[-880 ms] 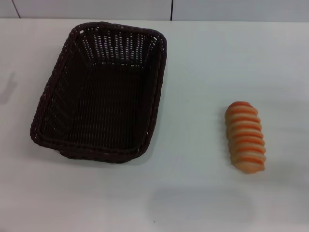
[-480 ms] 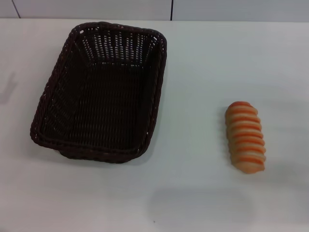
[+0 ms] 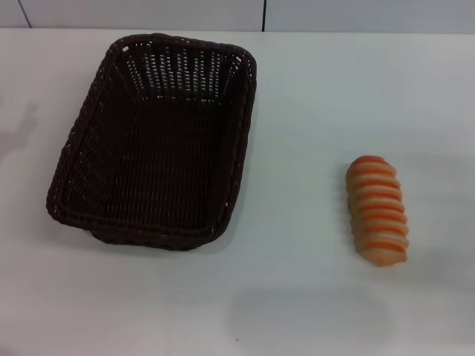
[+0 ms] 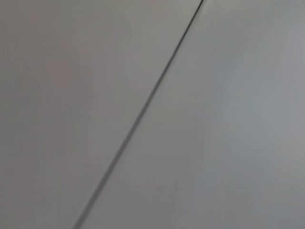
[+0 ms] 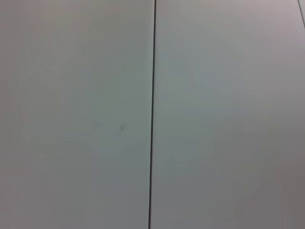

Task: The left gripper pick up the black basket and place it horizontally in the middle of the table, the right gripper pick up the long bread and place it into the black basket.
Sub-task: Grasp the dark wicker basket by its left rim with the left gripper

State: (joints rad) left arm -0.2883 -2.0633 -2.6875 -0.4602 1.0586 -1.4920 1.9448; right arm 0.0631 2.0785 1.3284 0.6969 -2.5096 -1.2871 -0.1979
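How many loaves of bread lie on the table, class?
1. The bread lies on the table at the robot's right, well apart from the basket at the left. The basket holds nothing, and nothing seems hidden.

Inventory on the table (image 3: 312, 89): one white tabletop, bearing two items in total. One black basket (image 3: 152, 144), woven, rectangular. One long bread (image 3: 377, 210), with orange-red crosswise stripes on a pale cream body. The left wrist view shows one thin dark seam line (image 4: 143, 109) crossing a plain pale surface, the right wrist view two, the second at its top right corner, nothing else countable.
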